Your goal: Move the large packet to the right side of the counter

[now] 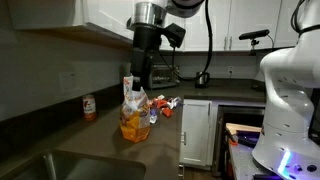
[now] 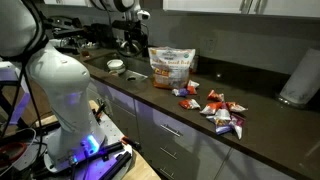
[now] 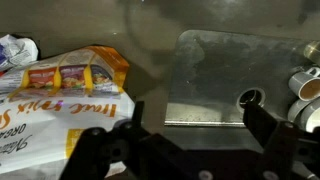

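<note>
Hanging beside the large packet (image 1: 134,115) — end effector (image 1: 140,84) (jaws apart).

White upper cabinets (image 1: 100,18) are hanging over a dark wall (image 1: 40,70), which is carrying a pale wall plate (image 1: 68,80). Under the dark desk (image 2: 280,115), white base cabinets (image 2: 185,140) with slim bar handles are running along the room. In an exterior view, one door (image 1: 197,130) is facing the camera. A steel sink (image 3: 230,60) is sitting in the desk, its round drain (image 3: 250,98) showing in the wrist view. Soft light is glancing off the basin and the cabinet fronts. A tan strip, seemingly the floor (image 2: 140,165), is showing low down.
</note>
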### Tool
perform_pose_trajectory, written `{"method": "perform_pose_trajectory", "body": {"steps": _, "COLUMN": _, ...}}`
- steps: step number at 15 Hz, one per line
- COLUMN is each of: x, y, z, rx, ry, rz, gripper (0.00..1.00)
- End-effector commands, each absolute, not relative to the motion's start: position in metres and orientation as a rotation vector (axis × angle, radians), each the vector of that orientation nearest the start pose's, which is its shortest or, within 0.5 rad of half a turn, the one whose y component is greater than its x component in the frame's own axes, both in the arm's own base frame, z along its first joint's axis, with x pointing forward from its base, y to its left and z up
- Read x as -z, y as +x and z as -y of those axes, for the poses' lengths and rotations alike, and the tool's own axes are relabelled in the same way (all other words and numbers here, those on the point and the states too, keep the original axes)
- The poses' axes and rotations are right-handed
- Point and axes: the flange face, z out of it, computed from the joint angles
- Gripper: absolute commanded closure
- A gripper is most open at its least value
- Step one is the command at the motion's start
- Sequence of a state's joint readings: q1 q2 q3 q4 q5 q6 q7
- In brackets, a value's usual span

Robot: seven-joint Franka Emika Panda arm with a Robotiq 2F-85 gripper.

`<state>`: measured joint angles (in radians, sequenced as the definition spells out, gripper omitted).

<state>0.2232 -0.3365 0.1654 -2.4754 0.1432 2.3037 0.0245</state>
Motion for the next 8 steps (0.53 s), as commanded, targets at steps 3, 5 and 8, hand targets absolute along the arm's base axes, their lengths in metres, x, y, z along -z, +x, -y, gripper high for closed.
{"method": "perform_pose_trajectory", "body": {"steps": 3, "x": -0.429, "y": 0.412, "z": -0.173, "rx": 0.224, "ry": -3.014, "rz": 0.413, "gripper": 0.00}}
{"method": "perform_pose_trajectory", "body": {"steps": 5, "x": -0.429, "y": 0.412, "z": -0.173, "rx": 0.224, "ry": -3.014, "rz": 0.413, "gripper": 0.00}}
{"method": "perform_pose_trajectory", "body": {"steps": 8, "x": -0.421, "y": 0.423, "z": -0.171, "rx": 0.254, "ry": -3.116, "rz": 0.179, "gripper": 0.00}}
